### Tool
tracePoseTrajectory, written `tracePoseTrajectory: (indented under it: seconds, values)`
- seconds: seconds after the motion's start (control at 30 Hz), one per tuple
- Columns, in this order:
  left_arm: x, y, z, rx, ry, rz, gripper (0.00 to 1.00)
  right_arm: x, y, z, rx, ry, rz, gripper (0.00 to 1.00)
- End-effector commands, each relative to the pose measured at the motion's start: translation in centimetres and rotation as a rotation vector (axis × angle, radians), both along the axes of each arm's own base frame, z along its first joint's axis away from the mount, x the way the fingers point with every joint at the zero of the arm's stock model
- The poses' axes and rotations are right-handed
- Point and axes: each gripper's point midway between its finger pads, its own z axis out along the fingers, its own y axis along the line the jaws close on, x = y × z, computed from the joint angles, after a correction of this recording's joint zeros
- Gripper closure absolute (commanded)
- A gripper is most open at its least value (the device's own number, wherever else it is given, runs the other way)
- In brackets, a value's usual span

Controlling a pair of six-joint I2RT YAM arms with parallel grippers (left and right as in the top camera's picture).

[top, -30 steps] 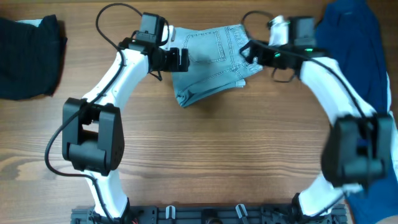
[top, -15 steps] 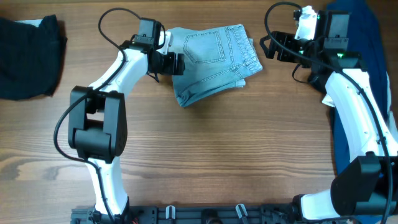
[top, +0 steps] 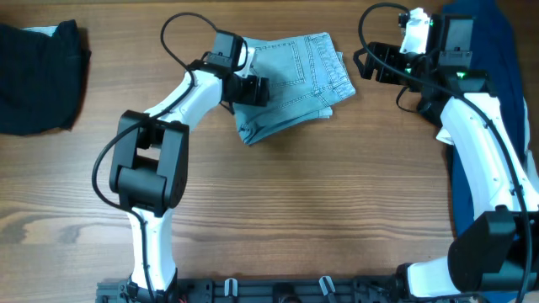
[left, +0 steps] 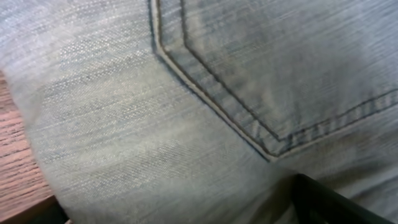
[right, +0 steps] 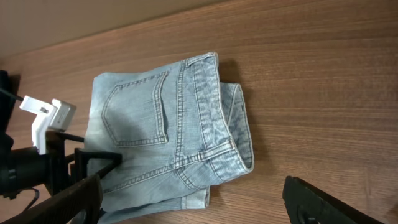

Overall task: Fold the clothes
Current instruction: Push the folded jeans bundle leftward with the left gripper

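The left claw [top: 258, 90] is hanging with its jaws spread wide over the left part of the shorts [top: 295, 80]. It is so low that denim and a pocket seam [left: 249, 127] are filling its wrist view, with a dark finger [left: 336, 202] showing in each lower corner. Nothing is pinched between the jaws, and whether a tip is pressing on the cloth I cannot tell.

The shorts are lying as a folded bundle in the upper middle of the overhead frame. Their long axis is running from lower left to upper right, and the waistband [right: 219, 127] is forming the right-hand edge. The cloth is therefore sitting directly under this claw and stretching away from it toward the right of the frame.

The right claw [top: 360, 66] is also standing open and empty. It is pointing left at the waistband, with bare counter [top: 295, 210] showing between the two. That makes the left arm the nearer one, and any further fold or pressing is probably falling to it.

The left arm is rising from the bottom edge, bending at the elbow and slanting up and right to the bundle. The right arm is climbing the right edge and hooking left at the top.

Farther out, a dark blue garment [top: 484, 50] is lying in the upper right corner beneath that arm. A black garment [top: 38, 76] is sitting at the upper left, well apart from everything else.
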Motion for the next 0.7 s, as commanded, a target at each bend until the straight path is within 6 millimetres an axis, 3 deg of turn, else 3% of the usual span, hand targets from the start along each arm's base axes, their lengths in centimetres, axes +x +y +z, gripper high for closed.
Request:
tracePoseTrajectory:
  seconds: [0.0,0.1,0.27,0.3,0.47,0.6,0.67]
  values:
    - [-0.5,0.6,-3.1,0.012,0.072,0.058,0.12,0.4,-0.3,0.2,-0.029,-0.015,0.001,0.07]
    - [-0.4,0.0,-3.4,-0.011,0.079,0.093,0.28,0.4,-0.3,0.1,-0.032,-0.015,-0.002,0.07]
    - [0.0,-2.1,-2.9,-0.06,0.058,0.128,0.89,0.4,-0.4,0.1,-0.034,-0.014,-0.004,0.08]
    - [0.2,-2.3,-2.7,-0.069,0.052,0.138,0.96,0.4,-0.4,0.1,-0.034,-0.014,-0.004,0.09]
    - [1.7,-0.8,-2.1,-0.121,0.045,0.255,0.96,0.3,-0.4,0.1,-0.034,-0.011,-0.004,0.1]
    - [2.9,2.3,-0.9,-0.179,0.051,0.332,0.96,0.3,-0.4,0.1,-0.034,-0.012,-0.004,0.1]
    - [3.5,4.9,-0.3,-0.2,0.067,0.425,0.96,0.3,-0.4,0.1,-0.033,-0.012,-0.004,0.11]
